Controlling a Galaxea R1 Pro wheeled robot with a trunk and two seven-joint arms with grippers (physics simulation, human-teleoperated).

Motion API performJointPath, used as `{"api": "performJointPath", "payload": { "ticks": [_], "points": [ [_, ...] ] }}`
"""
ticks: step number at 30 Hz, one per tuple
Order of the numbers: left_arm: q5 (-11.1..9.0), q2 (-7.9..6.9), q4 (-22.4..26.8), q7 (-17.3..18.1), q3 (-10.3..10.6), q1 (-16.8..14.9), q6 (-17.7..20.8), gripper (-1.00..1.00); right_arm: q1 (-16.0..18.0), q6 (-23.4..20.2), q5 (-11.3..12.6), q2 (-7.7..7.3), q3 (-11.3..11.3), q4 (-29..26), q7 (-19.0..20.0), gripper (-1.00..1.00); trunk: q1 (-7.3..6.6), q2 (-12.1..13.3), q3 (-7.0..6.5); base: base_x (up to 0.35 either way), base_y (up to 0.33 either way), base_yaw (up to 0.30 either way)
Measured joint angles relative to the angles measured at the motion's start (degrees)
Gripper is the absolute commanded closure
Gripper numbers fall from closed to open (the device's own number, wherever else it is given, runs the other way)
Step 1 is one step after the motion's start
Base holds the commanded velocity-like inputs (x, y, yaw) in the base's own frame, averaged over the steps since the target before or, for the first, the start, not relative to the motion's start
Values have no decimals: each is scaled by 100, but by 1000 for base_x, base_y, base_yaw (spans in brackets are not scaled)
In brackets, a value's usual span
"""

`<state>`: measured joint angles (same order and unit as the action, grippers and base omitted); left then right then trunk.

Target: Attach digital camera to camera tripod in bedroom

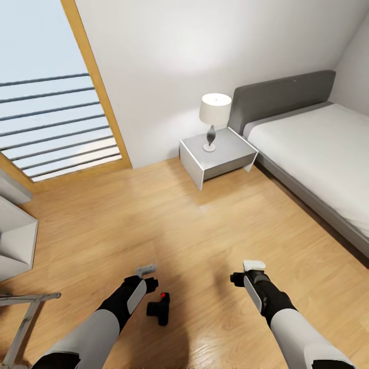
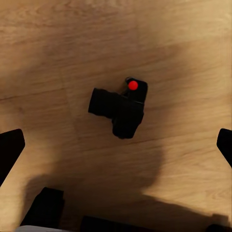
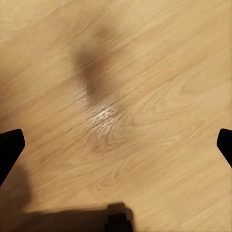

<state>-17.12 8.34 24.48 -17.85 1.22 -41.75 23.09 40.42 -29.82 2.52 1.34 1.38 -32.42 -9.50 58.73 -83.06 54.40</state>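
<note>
Step in hand: pickup of the digital camera [image 1: 159, 308], not yet grasped. Lying on the light wood floor [image 1: 205, 225] between the two arms, just beside the left gripper [image 1: 146, 268], red button up. Seen from the left wrist view as a dark body [image 2: 121, 108] with floor all round it, well clear of both spread fingertips [image 2: 9, 147]. Left pincer spread wide, holding nothing. Right gripper [image 1: 254, 265] also spread per its wrist view, fingertips [image 3: 9, 145] over bare floor, empty. Silver legs at the lower left edge of the head view, probably the camera tripod [image 1: 23, 315], though too little in frame to be sure. Bed [image 1: 318, 148] and nightstand [image 1: 218, 156] with lamp [image 1: 214, 120] ahead, not involved.

Next: lower left gripper straight down over the camera body, close across the narrow sides, lift. Then turn toward the tripod for mounting.
</note>
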Motion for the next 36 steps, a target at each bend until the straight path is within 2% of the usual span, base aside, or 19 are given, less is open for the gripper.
{"api": "performJointPath", "payload": {
  "ticks": [6,10,14,19,25,36],
  "points": [
    [9,-7,-90,80,3,0,4,-100,0,0,2,2,-2,0,0,-100,0,0,55,0,0,0],
    [55,-26,-129,310,4,0,9,-100,0,0,2,2,-4,0,0,-100,0,0,92,0,0,0],
    [237,-73,-160,912,4,0,11,-100,0,0,2,2,-8,0,5,-100,0,0,129,0,0,0],
    [540,-88,-183,1214,4,0,-8,-100,0,0,2,0,-10,0,7,-100,0,0,175,0,0,0],
    [745,-83,-190,1270,4,0,-18,-100,0,0,5,-4,-12,0,9,-100,0,0,230,0,0,0],
    [807,-84,-192,1280,0,0,-25,-100,0,0,6,-4,-17,0,8,-100,0,0,331,0,0,0]
  ]
}}
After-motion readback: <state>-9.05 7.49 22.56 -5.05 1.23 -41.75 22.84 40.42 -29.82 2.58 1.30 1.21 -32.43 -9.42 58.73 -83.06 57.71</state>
